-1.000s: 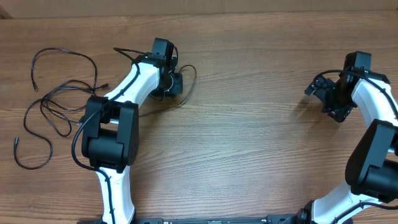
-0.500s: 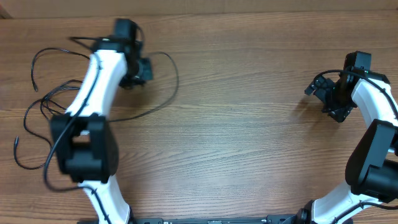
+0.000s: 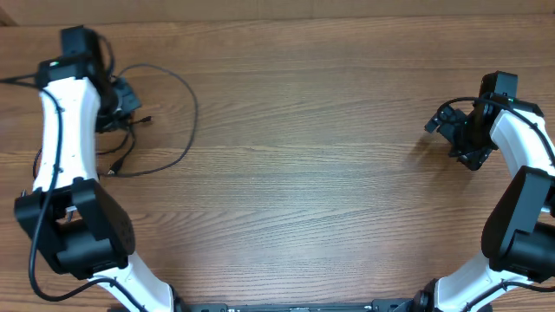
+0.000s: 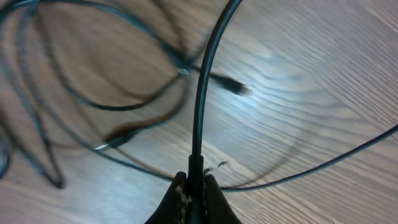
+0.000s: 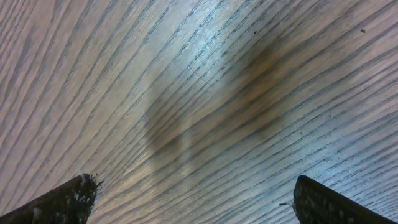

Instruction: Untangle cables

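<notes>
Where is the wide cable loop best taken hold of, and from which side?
Probably at the outer bend of the cable loop: there it hangs alone in the air, away from the tangle by the left gripper. Come from straight above, fingers across it.

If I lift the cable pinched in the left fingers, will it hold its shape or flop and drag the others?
Probably floppy: the cable bends in a loose arc out of the left fingers and hangs in a slack loop above the table. Being thin, it is likely light. It may tug the other cables, which cross beside it.
</notes>
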Controlling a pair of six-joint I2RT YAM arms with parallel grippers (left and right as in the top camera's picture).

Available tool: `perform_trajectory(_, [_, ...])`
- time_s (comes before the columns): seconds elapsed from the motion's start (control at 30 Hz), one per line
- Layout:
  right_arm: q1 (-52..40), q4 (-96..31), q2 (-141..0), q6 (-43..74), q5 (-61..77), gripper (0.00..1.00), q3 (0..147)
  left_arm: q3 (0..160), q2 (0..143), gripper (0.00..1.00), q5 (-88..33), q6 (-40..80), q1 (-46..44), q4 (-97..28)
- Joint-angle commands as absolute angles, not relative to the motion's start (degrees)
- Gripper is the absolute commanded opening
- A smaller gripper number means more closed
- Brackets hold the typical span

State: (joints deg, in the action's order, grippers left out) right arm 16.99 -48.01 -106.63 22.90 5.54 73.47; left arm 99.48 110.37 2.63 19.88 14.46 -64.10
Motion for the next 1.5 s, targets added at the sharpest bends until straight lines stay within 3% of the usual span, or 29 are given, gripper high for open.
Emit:
perform_trajectory(0.0, [17.17, -47.81, -106.52, 23.16, 5.21, 1.0, 73.28, 99.48, 110.26, 0.1, 3.6, 21.89, 17.43, -64.71])
perform_trajectory(0.17, [17.17, -47.81, -106.52, 23.16, 5.21, 1.0, 73.28, 99.46, 110.26, 0.13, 3.57, 21.89, 19.62, -64.73])
perform_trajectory(0.23, [17.17, -47.81, -106.52, 23.16, 5.21, 1.0, 73.28, 99.46, 110.26, 0.2, 3.14, 21.89, 19.86, -64.73])
perform_trajectory(0.33, [17.17, -47.81, -106.52, 23.16, 5.21, 1.0, 73.28, 99.46, 110.26, 0.56, 2.96, 21.89, 19.86, -64.73])
perform_trajectory(0.37, [17.17, -47.81, -106.52, 23.16, 5.21, 1.0, 73.28, 99.46, 110.26, 0.72, 2.96, 21.89, 19.81, -64.73])
perform_trajectory(0.5, [17.17, -47.81, -106.52, 23.16, 5.21, 1.0, 73.28, 99.46, 110.26, 1.0, 2.92, 21.89, 19.79, -64.71])
perform_trajectory(1.47, [17.17, -47.81, -106.52, 23.16, 5.21, 1.0, 73.28, 99.46, 110.26, 1.0, 1.91, 21.87, 19.46, -64.47])
